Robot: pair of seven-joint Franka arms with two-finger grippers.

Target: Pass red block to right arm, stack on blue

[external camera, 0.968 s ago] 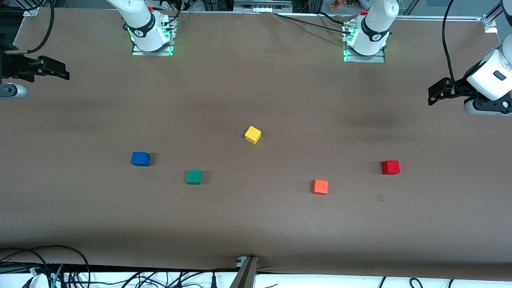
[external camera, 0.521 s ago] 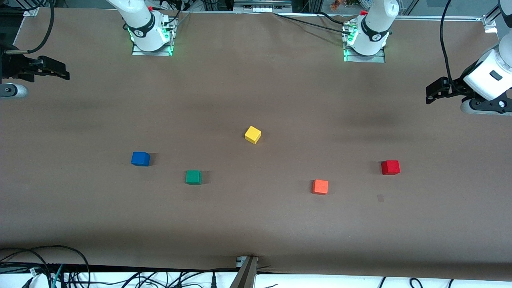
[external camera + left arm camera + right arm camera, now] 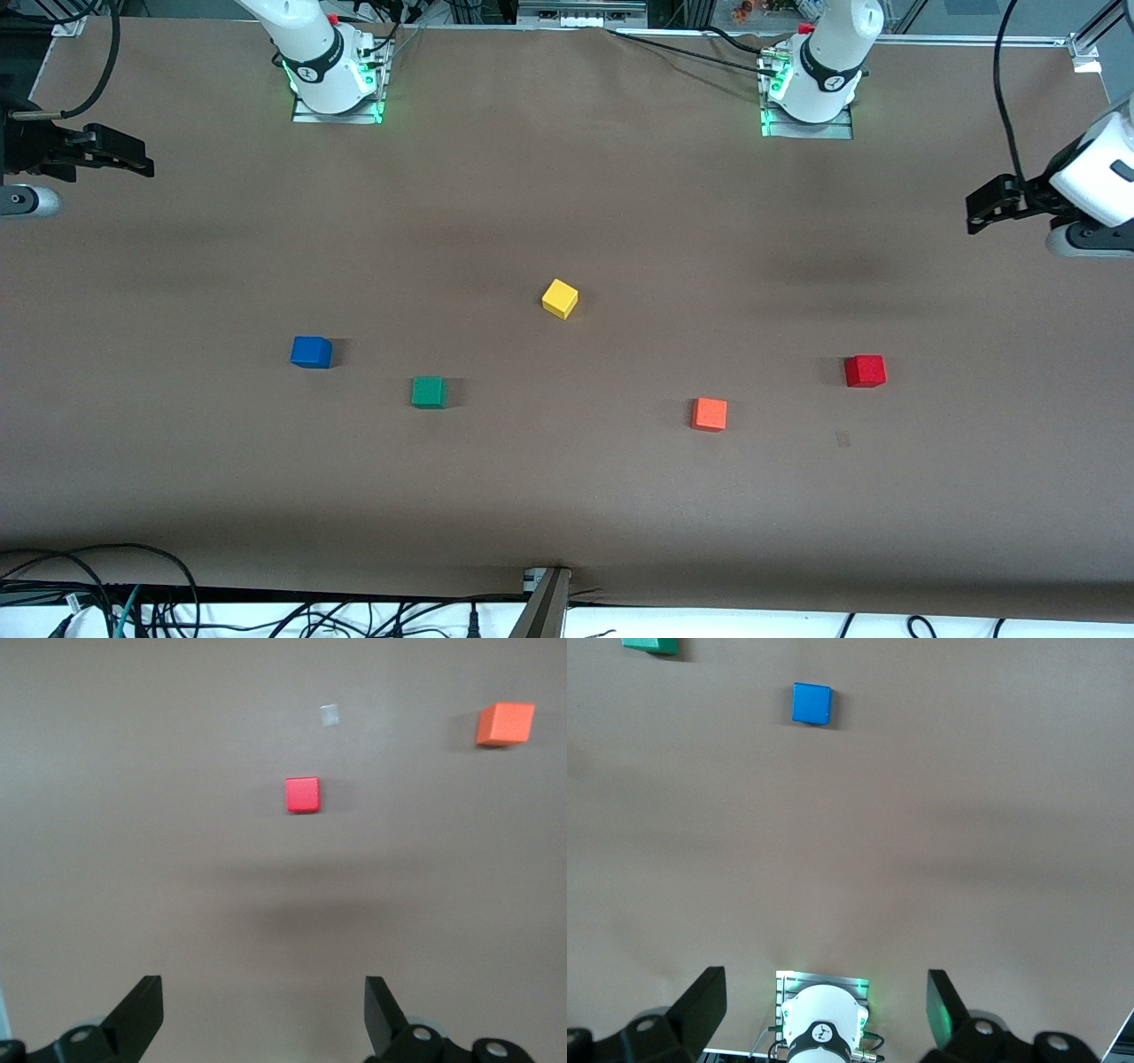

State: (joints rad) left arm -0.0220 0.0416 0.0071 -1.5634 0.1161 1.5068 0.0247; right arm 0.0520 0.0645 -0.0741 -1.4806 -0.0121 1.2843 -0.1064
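The left gripper (image 3: 974, 211) hangs wide open, up over the table well apart from the red block (image 3: 865, 370). The right gripper (image 3: 142, 165) waits wide open at its own end, well apart from the blue cube (image 3: 311, 352).

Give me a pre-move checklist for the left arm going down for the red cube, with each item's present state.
1. Left pincer open and empty: ok, fingers spread wide in its wrist view.
2. Red block free on the table, nothing touching it: ok.
3. Orange cube apart from the red block: ok.
4. Left pincer over the red block: not ok, it hangs high over the table, well apart from the block.
5. Right pincer open, waiting at its own end: ok.
6. Blue cube bare on top for stacking: ok.
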